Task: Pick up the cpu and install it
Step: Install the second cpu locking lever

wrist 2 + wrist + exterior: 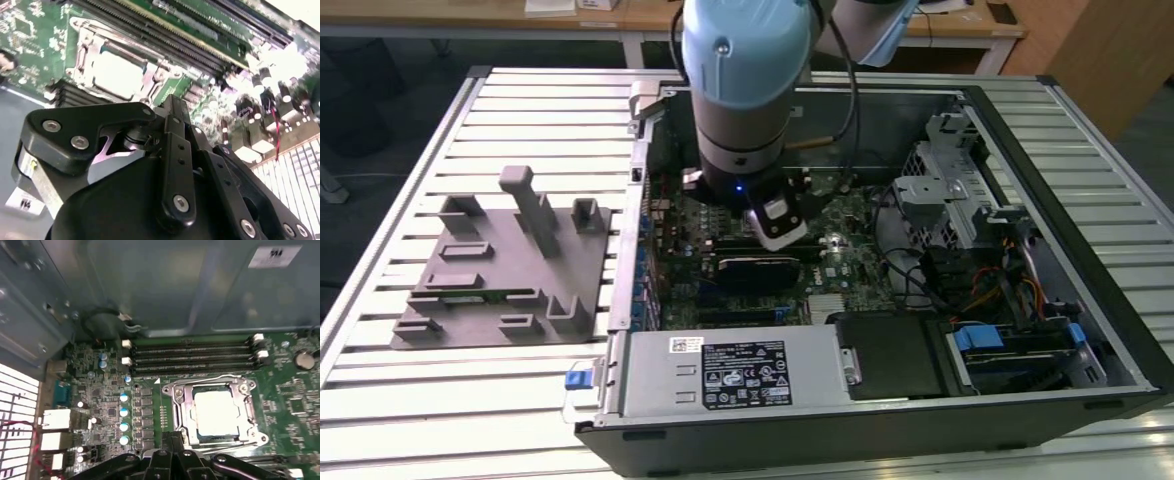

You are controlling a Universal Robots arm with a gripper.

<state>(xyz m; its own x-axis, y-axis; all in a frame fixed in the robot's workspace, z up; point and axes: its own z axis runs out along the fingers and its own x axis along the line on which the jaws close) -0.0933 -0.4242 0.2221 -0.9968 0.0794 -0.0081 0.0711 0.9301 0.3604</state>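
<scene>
The cpu (217, 412) is a silvery-white square lying flat inside the metal socket frame (182, 410) on the green motherboard; in the second wrist view the cpu (117, 75) sits in the same frame. My gripper (173, 436) hovers just beside the socket, its black fingers together with nothing between them; the gripper (172, 102) tip points at the board next to the socket frame. In the exterior view the gripper (781, 235) hangs low inside the open computer case, over the middle of the motherboard (854, 270).
Empty memory slots (192, 357) run along one side of the socket. The grey case wall (150, 285) rises beyond them. A power supply (720, 370), drive cage (947, 180) and cables (974, 280) crowd the case. A grey fixture plate (500, 270) lies on the exterior view's left.
</scene>
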